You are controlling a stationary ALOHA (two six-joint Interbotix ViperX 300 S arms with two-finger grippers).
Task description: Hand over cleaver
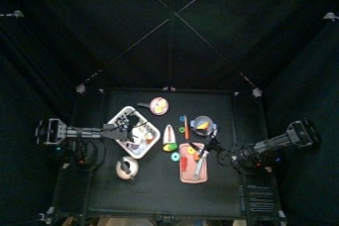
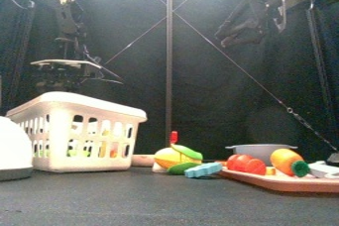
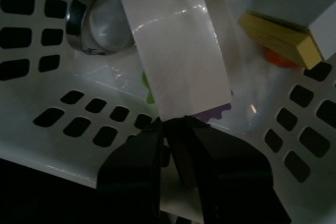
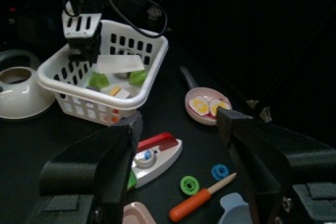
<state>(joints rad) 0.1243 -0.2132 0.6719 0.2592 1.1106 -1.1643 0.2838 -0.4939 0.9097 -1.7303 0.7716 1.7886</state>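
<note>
Down inside white basket (image 3: 53, 120), cleaver (image 3: 178, 46) clamped at its handle end between left jaws (image 3: 175, 135), pale blade slanting over the basket's contents, beside a yellow block (image 3: 278, 36) and a metal ring (image 3: 102, 22). Basket on desk (image 2: 133, 195) at left. Right jaws (image 4: 184, 140) spread wide, holding nothing, hanging well apart above orange board (image 1: 195, 161). Pink frying pan near basket.
</note>
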